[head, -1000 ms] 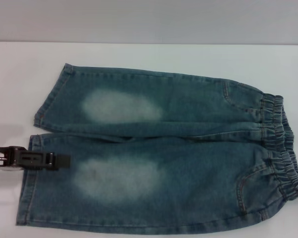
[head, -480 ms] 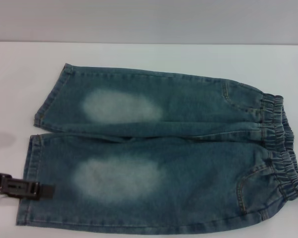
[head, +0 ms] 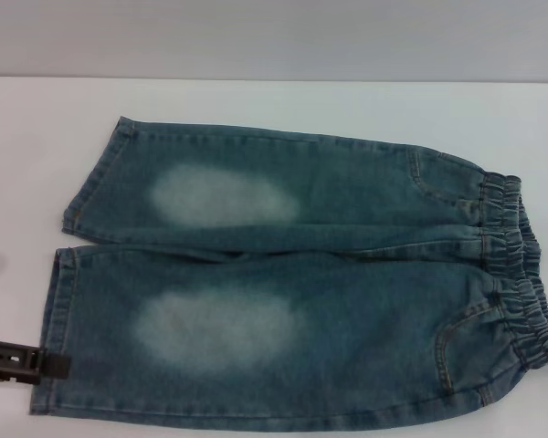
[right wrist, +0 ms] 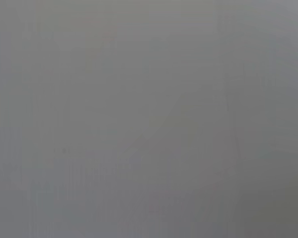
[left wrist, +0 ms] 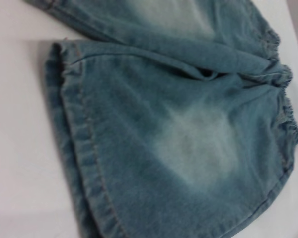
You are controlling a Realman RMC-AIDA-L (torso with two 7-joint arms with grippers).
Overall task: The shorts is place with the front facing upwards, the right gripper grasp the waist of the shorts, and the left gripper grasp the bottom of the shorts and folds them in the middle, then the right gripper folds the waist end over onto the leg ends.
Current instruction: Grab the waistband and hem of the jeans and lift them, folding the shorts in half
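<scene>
Blue denim shorts (head: 301,274) lie flat, front up, on the white table (head: 256,100). The elastic waist (head: 516,265) is at the right and the leg hems (head: 59,310) are at the left. My left gripper (head: 50,363) shows as a dark bar at the view's lower left edge, its tip over the near leg's hem corner. The left wrist view looks down on that near leg (left wrist: 179,144) and its stitched hem (left wrist: 74,144). My right gripper is out of view, and the right wrist view is plain grey.
Bare white tabletop (head: 18,164) surrounds the shorts at the left and far side. A grey wall (head: 274,36) rises behind the table's far edge.
My left gripper has slid toward me and to the left, from left of the near leg's faded patch to the hem corner. The shorts have not moved.
</scene>
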